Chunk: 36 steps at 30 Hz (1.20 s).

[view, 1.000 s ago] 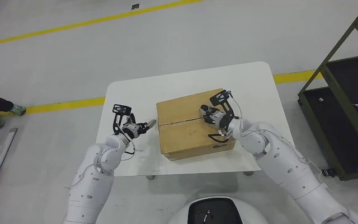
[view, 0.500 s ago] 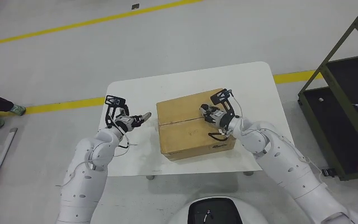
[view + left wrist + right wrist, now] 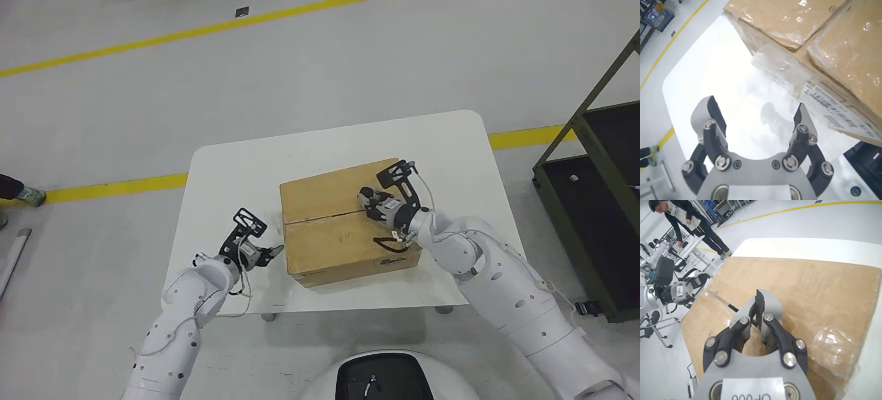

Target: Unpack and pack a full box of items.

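Note:
A brown cardboard box (image 3: 330,225) sits in the middle of the white table (image 3: 240,170), its top flaps down and covered with clear tape. My left gripper (image 3: 268,252) hangs open just off the box's left side, near the front corner. The left wrist view has the gripper (image 3: 756,104) with nothing between its fingers, and the box's side (image 3: 829,47) with a white label (image 3: 829,108) close ahead. My right gripper (image 3: 372,205) rests shut over the seam between the flaps on the box top (image 3: 810,285), fingertips (image 3: 759,296) pressed together.
A loose fold of clear tape (image 3: 772,60) sticks out from the box's side edge. A dark metal rack (image 3: 600,180) stands on the floor to the right of the table. Bare table lies left of and behind the box.
The left gripper drew back from the box's left side, then swung toward the box's front-left corner. The right gripper and the box have not moved.

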### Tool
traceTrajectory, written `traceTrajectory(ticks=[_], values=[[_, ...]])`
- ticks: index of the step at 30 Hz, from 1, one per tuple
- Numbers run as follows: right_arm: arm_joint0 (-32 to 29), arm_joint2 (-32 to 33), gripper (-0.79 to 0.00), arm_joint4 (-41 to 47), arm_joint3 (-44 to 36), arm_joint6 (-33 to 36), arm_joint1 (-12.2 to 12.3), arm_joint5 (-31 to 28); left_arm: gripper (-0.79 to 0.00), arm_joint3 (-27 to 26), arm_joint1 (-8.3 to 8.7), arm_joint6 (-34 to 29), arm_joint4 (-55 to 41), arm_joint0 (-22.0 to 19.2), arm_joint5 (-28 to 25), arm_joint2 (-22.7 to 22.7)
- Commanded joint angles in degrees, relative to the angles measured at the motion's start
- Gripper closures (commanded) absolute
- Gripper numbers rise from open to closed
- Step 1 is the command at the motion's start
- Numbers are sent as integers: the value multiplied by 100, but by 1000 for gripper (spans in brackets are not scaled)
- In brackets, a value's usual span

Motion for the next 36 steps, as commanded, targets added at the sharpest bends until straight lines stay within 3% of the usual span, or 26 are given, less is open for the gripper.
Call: traceTrajectory(ticks=[1, 6, 9, 11, 12, 14, 16, 36], values=[[2, -1, 0, 1, 4, 0, -3, -2, -785, 123, -29, 111, -19, -87, 29, 68], [18, -13, 0, 11, 19, 3, -15, -11, -785, 324, -96, 368, -56, -259, 13, 228], [19, -16, 0, 7, 26, -1, -20, -9, -659, 352, -120, 501, -43, -298, 63, 257], [22, -21, 0, 10, 39, 6, -24, -17, -391, 352, -129, 570, -114, -290, 136, 215], [25, -22, 0, 14, 45, 8, -26, -16, -360, 340, -132, 606, -167, -275, 161, 188], [16, -33, 0, 16, 52, 10, -31, -20, -215, 301, -133, 655, -223, -243, 157, 145], [12, -36, 0, 13, 54, 5, -35, -19, -12, 231, -130, 715, -210, -206, 109, 115], [8, -23, 0, 16, 61, 56, -58, -6, 0, -230, -104, 704, -169, 145, 126, -252]])
